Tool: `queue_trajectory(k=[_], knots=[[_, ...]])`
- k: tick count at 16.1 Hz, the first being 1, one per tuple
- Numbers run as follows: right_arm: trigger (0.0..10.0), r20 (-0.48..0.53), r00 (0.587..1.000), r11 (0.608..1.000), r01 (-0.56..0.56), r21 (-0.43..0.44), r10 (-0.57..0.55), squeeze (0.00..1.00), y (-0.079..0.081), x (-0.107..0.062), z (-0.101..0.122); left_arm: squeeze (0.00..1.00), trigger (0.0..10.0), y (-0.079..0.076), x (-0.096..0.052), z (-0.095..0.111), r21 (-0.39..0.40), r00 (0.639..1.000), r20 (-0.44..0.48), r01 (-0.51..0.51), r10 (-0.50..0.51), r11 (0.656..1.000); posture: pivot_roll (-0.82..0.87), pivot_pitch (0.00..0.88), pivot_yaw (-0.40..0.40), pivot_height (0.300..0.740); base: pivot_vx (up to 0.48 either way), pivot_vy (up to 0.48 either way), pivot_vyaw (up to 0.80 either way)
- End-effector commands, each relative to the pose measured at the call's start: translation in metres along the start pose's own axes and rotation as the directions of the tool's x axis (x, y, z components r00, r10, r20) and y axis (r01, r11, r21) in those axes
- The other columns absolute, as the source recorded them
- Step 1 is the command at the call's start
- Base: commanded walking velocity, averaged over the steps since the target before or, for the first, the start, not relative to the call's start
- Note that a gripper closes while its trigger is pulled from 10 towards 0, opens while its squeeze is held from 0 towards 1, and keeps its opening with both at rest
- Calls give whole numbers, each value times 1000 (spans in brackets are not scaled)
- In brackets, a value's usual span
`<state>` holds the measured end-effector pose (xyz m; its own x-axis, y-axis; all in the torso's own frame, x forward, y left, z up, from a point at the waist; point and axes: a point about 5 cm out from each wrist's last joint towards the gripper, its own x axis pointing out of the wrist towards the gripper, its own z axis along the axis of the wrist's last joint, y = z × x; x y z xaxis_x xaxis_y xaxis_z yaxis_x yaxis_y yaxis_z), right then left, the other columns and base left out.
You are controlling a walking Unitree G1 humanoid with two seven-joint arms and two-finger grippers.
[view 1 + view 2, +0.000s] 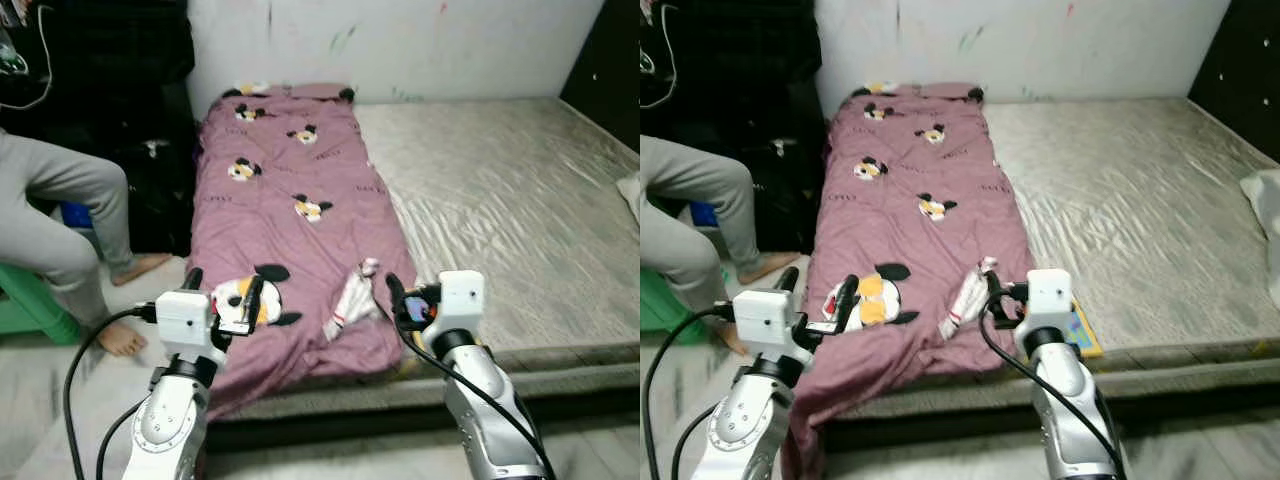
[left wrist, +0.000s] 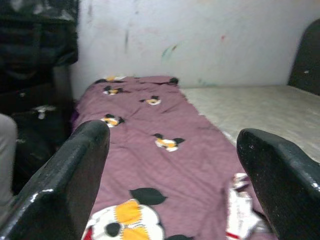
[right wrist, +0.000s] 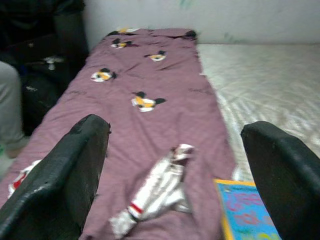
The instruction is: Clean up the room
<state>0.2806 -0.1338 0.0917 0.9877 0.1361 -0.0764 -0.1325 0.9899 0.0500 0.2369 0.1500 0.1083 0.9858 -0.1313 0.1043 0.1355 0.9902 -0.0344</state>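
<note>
Here you have both grippers raised over the near edge of the bed. Your left gripper (image 1: 222,292), lower left of the head view, has its fingers spread wide, holding nothing, as does your right gripper (image 3: 175,165). The crumpled white sock with red stripes (image 1: 350,298) lies on the mauve cartoon-print blanket (image 1: 285,180), between them. A blue-and-yellow book (image 3: 245,207) rests beside the sock. A person's grey-trousered leg (image 1: 70,215) shows at left.

A bare mattress (image 1: 500,200) carries a purple blanket (image 1: 290,230), what looks like a crumpled sock (image 3: 155,192), and a book (image 3: 245,210).
</note>
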Motion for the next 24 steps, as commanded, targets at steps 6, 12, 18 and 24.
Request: queue_trajectory(k=[6,12,18,24], knots=[[10000,6,1000,1000,-20,-10,21,0,5,2,1,0,10000,4,0,1,10,1000,0,-8,8,1000,-11,59,-34,740,289,0,0],[10000,3,1000,1000,-27,-15,27,0,6,1,0,0,10000,5,1,-3,9,999,-22,-29,29,1000,-11,59,-34,740,97,0,0],[10000,6,998,997,-56,-44,57,0,10,3,-2,0,10000,2,3,-4,20,999,-23,-25,25,1000,4,28,-30,740,0,-143,0],[10000,15,995,995,-98,-20,99,0,21,9,-3,0,10000,7,10,-1,32,1000,-4,-21,21,999,18,0,-20,740,0,-342,0]])
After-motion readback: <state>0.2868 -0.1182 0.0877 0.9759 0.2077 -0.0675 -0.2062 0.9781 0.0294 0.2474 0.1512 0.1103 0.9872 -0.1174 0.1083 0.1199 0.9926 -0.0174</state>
